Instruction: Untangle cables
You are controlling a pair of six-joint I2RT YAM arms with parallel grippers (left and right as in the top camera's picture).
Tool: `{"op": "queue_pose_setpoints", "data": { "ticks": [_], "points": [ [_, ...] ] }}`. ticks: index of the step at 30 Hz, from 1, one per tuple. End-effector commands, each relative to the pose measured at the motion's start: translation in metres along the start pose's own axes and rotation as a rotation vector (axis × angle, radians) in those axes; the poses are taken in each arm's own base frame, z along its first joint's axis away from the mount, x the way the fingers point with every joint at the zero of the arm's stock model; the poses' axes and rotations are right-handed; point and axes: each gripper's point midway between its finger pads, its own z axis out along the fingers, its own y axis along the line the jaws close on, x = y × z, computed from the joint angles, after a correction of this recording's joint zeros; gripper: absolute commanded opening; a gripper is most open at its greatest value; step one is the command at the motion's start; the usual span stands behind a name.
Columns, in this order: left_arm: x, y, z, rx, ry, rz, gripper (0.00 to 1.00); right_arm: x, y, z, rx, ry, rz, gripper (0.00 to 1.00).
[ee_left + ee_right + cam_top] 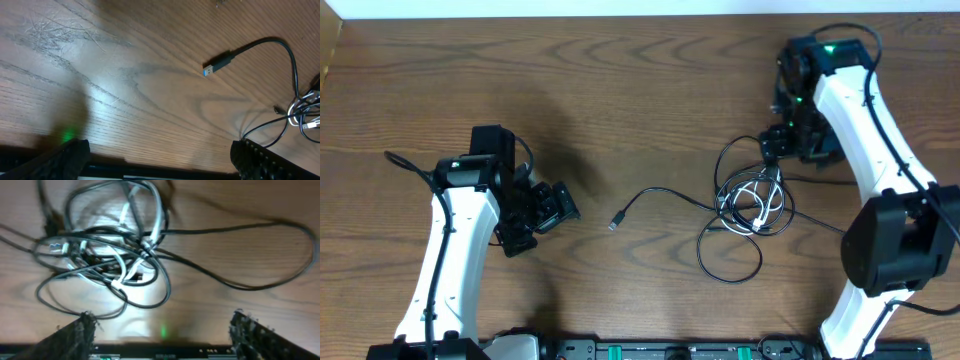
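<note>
Cables (750,205) form a bundle of thin black and white strands on the wooden table (620,80), on the right arm's side. Nearest the robot, a slack black loop (730,262) trails out of the bundle. Behind it sits the knot, with white strands (125,255) threaded through the black ones. One black lead (665,195) runs free to the left and ends in a plug (218,65) lying flat, well apart from the knot.

The bundle looks light and limp and would likely slide on the wood. Tugging a middle strand would probably drag or tighten the whole knot. The stiff plug, or the lead just behind it, looks the surest place to take hold while the knot is pinned.

The left gripper (552,205) sits low and aims at the plug, near it but not touching. Its fingers (65,157) are spread wide with nothing between them. On the far side of the bundle, the right gripper (775,148) tilts down over the knot. Its fingertips (260,332) are also parted and empty.
</note>
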Motion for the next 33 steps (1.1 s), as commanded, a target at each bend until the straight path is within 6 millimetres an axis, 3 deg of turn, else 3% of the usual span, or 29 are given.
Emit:
{"op": "queue_pose_setpoints", "data": {
  "ticks": [1,6,9,10,12,13,16,19,21,27,33],
  "points": [
    [0.001,0.003,0.002,-0.009,0.005,-0.015,0.95,0.014,0.005,0.03,-0.071,0.082,0.024,0.78],
    [0.0,0.002,0.002,-0.007,0.002,-0.015,0.95,0.023,0.018,0.066,-0.133,0.122,0.026,0.62],
    [0.0,0.002,0.002,-0.008,0.002,-0.014,0.96,0.023,0.019,0.08,-0.139,0.117,0.026,0.31],
    [0.0,0.002,0.002,-0.008,0.002,-0.014,0.95,0.022,0.019,0.081,-0.141,0.111,0.026,0.22],
    [0.0,0.002,0.002,-0.008,0.002,-0.014,0.95,0.019,0.021,0.08,-0.153,0.1,0.026,0.15],
    [0.0,0.002,0.002,-0.008,0.002,-0.014,0.95,0.017,0.023,0.076,-0.166,0.088,0.026,0.02],
    [0.0,0.002,0.002,-0.008,0.002,-0.014,0.95,0.01,0.026,0.063,-0.184,0.055,0.025,0.01],
    [0.0,0.002,0.002,-0.008,0.002,-0.014,0.95,0.003,0.031,0.028,-0.214,0.005,0.018,0.01],
    [0.0,0.002,0.002,-0.007,0.001,-0.014,0.95,-0.002,0.036,-0.007,-0.241,-0.053,0.006,0.01],
    [-0.001,0.002,0.002,-0.006,-0.001,-0.014,0.95,-0.004,0.065,-0.139,-0.415,-0.364,-0.077,0.01],
    [-0.001,0.002,0.002,-0.006,0.0,-0.014,0.95,0.023,0.118,-0.262,-0.754,-0.695,-0.3,0.01]
  ]
}}
